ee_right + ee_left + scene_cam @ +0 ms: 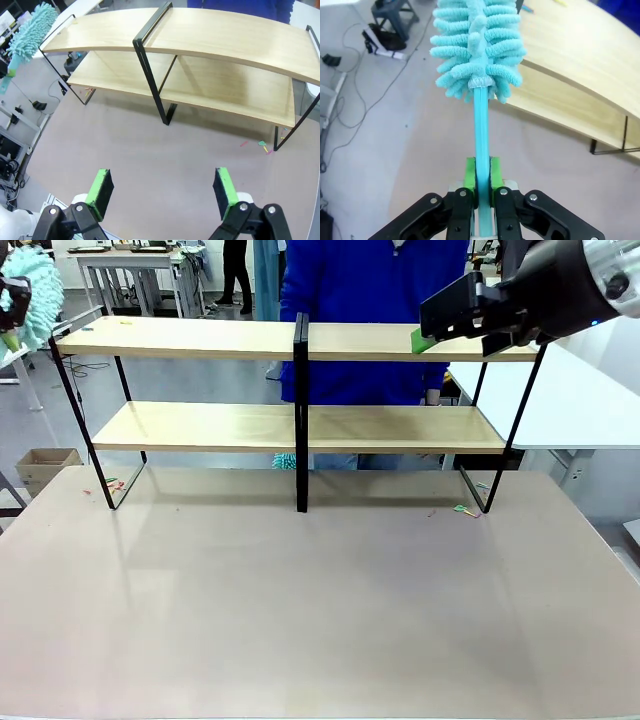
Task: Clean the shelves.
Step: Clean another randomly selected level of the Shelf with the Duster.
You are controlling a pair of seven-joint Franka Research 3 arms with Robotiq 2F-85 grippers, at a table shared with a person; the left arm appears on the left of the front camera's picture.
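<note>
Left gripper point(482, 176): squeezed tight on the thin blue stick of the duster point(477, 45), low down on the stick.
Duster: its fluffy blue head is up in the air near the left end of the shelves point(200, 338). It does not touch the wood.
Shelves: they stand along the back edge of the table point(320, 620), two wood boards, one above the other, with a black post point(301, 410) in the middle.
Right gripper point(162, 186): wide open and holding nothing, up high by the right end of the top board.
Person point(370, 300): stands close behind the shelves in a blue top.
Step now: I think it is bringing the duster onto the top board from the left end.
How to do it well: lay the fluffy side flat on the wood, press softly and slide along in one long go. Lift over the black post, then go on.
Watch out: the stick is long, so the head may wobble. Go slow and do not bump the thin frame.
Little bits point(462, 508): coloured scraps lie on the table by the right foot.
</note>
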